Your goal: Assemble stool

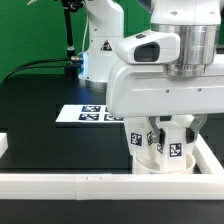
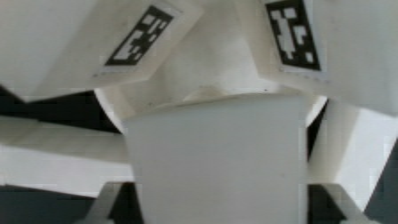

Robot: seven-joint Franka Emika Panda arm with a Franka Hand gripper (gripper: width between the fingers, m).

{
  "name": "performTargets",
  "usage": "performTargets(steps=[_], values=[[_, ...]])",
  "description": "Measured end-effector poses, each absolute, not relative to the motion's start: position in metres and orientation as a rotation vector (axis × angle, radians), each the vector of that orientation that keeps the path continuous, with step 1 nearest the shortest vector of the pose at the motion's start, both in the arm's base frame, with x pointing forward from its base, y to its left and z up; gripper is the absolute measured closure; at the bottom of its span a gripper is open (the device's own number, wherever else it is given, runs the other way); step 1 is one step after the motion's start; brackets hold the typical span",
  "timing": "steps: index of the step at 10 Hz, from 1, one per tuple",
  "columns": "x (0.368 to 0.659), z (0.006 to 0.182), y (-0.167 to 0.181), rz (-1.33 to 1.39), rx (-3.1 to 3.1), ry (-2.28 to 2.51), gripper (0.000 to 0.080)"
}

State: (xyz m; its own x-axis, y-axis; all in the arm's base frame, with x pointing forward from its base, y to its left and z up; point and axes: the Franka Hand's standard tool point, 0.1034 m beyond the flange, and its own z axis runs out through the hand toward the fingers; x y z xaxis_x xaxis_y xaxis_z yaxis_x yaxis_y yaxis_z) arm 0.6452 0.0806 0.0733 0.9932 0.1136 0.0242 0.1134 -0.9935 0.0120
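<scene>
In the wrist view a white stool leg (image 2: 222,150) fills the space between my gripper's (image 2: 228,205) dark fingers (image 2: 134,200), which press on both its sides. Beyond it stand two more white legs with black-and-white tags (image 2: 143,35) (image 2: 295,35). In the exterior view my gripper (image 1: 160,135) hangs low over the white stool parts (image 1: 160,158) near the front right of the black table, where two tagged legs (image 1: 138,140) (image 1: 177,150) show under the hand. The round seat is mostly hidden by the hand and legs.
The marker board (image 1: 92,113) lies flat on the black table just behind the stool parts. White border rails run along the front (image 1: 100,183) and the exterior view's right (image 1: 212,150). The arm's base (image 1: 100,50) stands at the back.
</scene>
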Motion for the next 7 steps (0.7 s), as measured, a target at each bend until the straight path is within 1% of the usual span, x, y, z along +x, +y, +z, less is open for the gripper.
performTargets(steps=[2,5,7], values=[[0.6452,0.0731,0.0805,0.04,3.132,-0.032,0.0459],[0.6487,0.072,0.0866,0.073,3.041,-0.804,0.0459],[0.6501,0.0715,0.09,0.088,2.937,-1.205,0.0459]])
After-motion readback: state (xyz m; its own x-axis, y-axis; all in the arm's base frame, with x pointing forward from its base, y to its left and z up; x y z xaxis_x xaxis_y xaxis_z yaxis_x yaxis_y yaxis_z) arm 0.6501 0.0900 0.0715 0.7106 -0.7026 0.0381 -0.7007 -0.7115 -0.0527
